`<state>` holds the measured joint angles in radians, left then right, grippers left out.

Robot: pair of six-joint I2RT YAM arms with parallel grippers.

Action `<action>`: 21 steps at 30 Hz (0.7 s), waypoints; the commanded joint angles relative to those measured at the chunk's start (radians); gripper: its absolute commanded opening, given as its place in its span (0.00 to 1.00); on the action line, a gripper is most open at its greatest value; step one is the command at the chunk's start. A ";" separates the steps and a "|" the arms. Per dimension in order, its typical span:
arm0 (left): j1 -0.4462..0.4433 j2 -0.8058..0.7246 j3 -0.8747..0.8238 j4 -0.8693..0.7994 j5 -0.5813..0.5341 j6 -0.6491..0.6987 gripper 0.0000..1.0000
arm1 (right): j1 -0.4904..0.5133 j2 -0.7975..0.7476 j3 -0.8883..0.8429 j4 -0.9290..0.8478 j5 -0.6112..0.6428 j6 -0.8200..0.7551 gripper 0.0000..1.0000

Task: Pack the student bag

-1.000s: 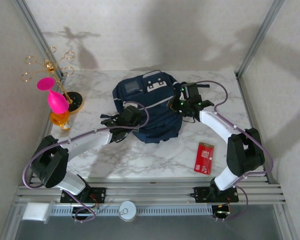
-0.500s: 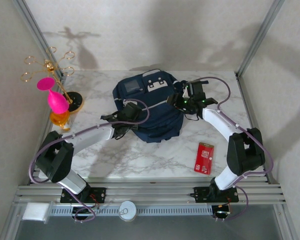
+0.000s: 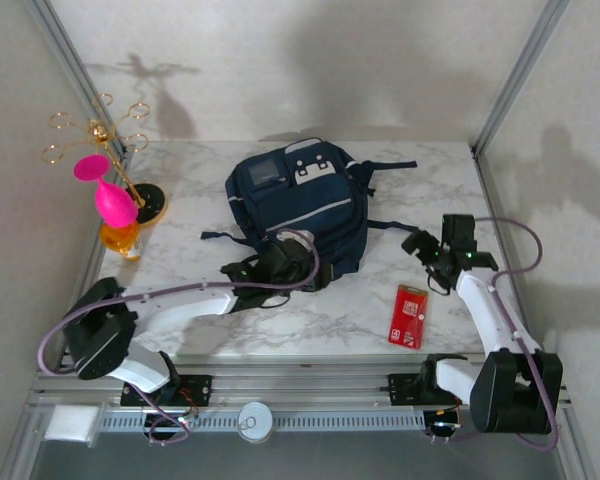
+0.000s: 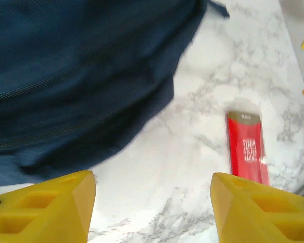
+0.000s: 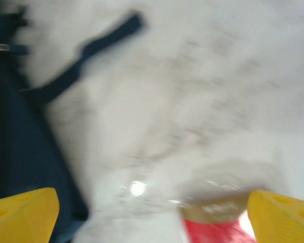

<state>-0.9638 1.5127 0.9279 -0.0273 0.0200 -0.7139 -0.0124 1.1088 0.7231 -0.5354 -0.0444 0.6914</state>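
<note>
The student bag [image 3: 298,205] lies flat mid-table, navy blue with white patches near its top and a thin light stripe. My left gripper [image 3: 308,270] is at the bag's near edge, open, with only marble between its yellow fingers [image 4: 45,210]. The left wrist view has the student bag [image 4: 76,76] above the left gripper [image 4: 152,212] and a red packet [image 4: 247,149] to the right. My right gripper [image 3: 422,248] hovers right of the bag, above the red packet [image 3: 410,316], open and empty. The blurred right wrist view has the student bag [image 5: 12,131] left of the right gripper [image 5: 152,217] and the red packet [image 5: 218,230] low.
A gold wire stand [image 3: 98,130], a pink glass [image 3: 108,190] and an orange cup [image 3: 120,240] crowd the left edge. Dark bag straps [image 3: 390,165] trail to the right on the marble. Metal frame posts [image 3: 515,75] flank the table.
Both grippers have opened and let go of the bag, which now lies flat. The right arm has pulled back to the right and nearer. The left gripper has slid to the bag's near edge.
</note>
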 commanded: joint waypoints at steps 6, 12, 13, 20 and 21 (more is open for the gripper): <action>-0.051 0.128 0.056 0.119 0.049 -0.107 0.61 | -0.002 -0.088 -0.221 0.013 -0.044 0.183 0.99; -0.049 0.118 -0.001 0.145 0.026 -0.141 0.61 | 0.101 -0.112 -0.274 0.051 -0.106 0.311 0.99; -0.050 0.114 -0.011 0.155 0.024 -0.146 0.61 | 0.121 -0.116 -0.285 0.061 -0.128 0.347 0.99; -0.042 0.131 -0.011 0.156 0.017 -0.139 0.59 | 0.299 -0.146 -0.255 0.157 -0.121 0.521 0.99; -0.045 0.150 0.000 0.166 0.045 -0.132 0.58 | 0.299 -0.131 -0.242 0.136 -0.121 0.494 0.99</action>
<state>-1.0107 1.6440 0.9119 0.1139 0.0540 -0.8425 0.2760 0.9657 0.4381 -0.4099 -0.1696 1.1450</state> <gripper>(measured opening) 0.588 0.986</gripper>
